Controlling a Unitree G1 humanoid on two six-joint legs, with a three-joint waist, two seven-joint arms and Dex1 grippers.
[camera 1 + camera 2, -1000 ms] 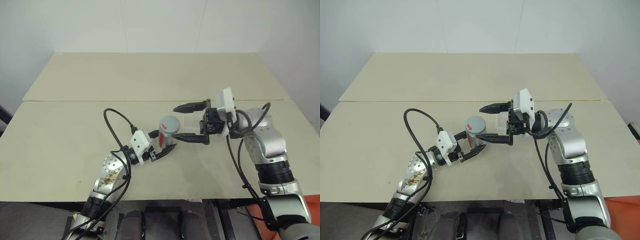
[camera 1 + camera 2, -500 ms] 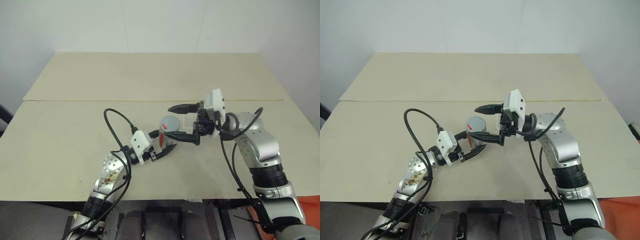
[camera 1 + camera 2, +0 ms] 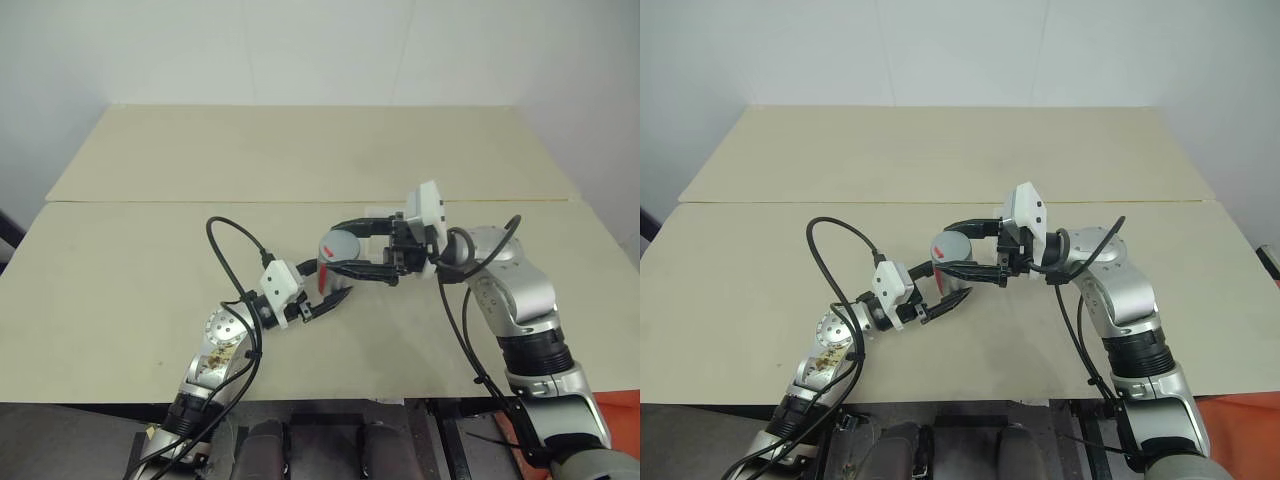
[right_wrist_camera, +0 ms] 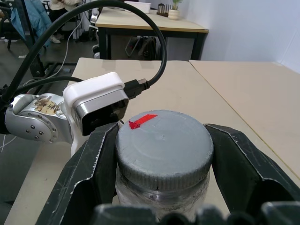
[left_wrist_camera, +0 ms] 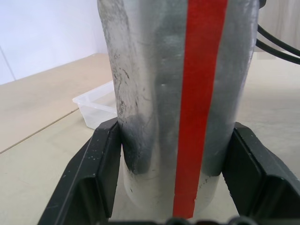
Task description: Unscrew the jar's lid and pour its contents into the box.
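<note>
surface: pale beige table (image 3: 150,260), a seam running across its far part | on it: transparent box (image 5: 96,107) | position: near the table's middle, bare top all around

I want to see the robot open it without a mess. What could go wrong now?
1. The left hand grips only the bottom of the white jar with the red stripe. If the grip is weak, the jar may spin along when the lid turns.
2. The right hand pinches the round grey lid with the red patch by its edge, so it might slip off.
3. The jar is held above the table, beside the small clear plastic box. A tilt could spill it.
</note>
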